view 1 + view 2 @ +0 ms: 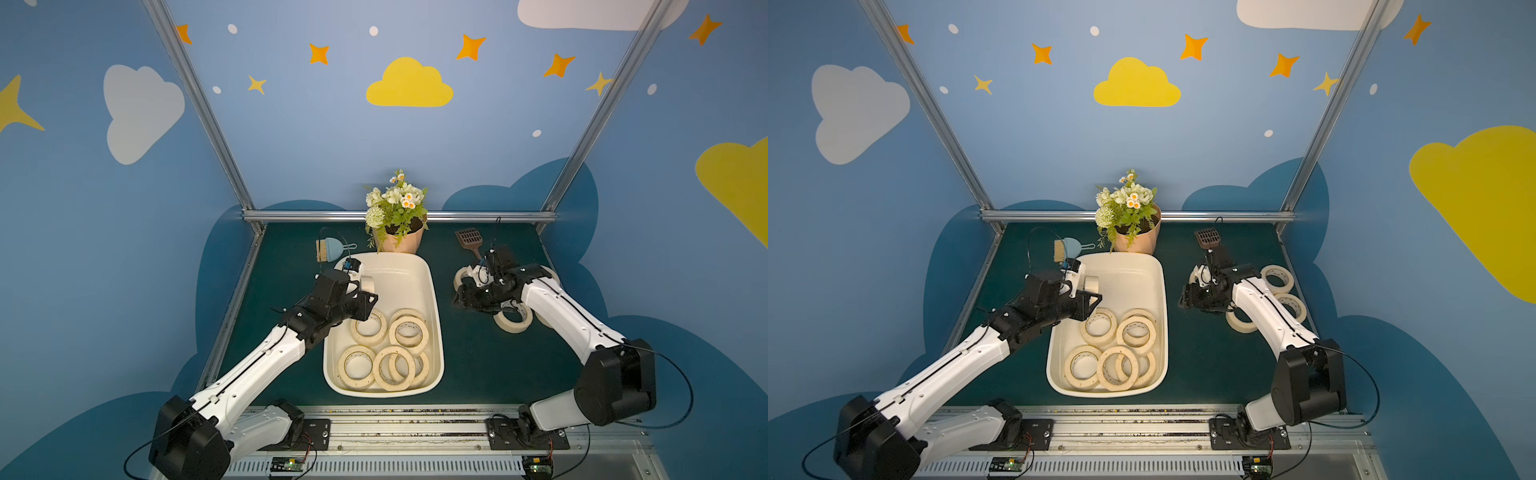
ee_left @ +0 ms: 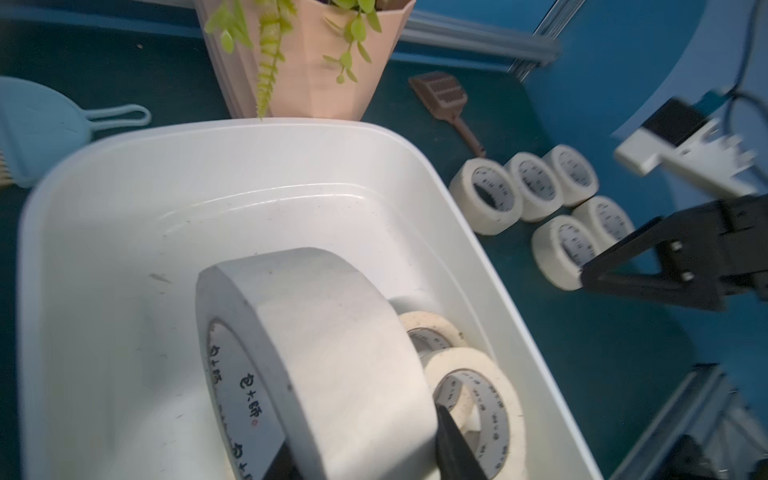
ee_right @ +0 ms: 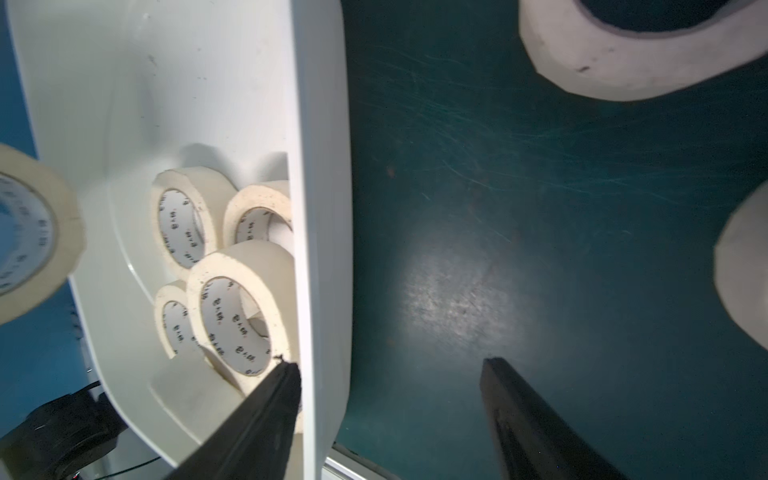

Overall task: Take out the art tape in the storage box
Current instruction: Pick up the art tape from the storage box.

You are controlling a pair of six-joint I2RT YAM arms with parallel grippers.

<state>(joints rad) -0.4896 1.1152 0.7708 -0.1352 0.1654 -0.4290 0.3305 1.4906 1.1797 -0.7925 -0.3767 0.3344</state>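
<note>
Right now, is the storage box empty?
Not empty: several art tape rolls lie in the storage box; the left gripper holds another over it.

held roll (image 2: 316, 374): cut off by the bottom edge in the left wrist view; partly covered by the left arm (image 1: 266, 361) in both top views.
left end effector (image 2: 365, 453): only two finger stubs are shown at that edge.
right end effector (image 3: 388, 368): fingers cut off at the bottom edge of the right wrist view; blurred in the left wrist view.
storage box (image 1: 432, 316): rim partly hidden under the left arm.
desk rolls (image 1: 513, 320): partly covered by the right arm (image 1: 557, 307); uncountable in the top views.
boxed rolls (image 1: 376, 369): core print too small to be read in the top views.
</note>
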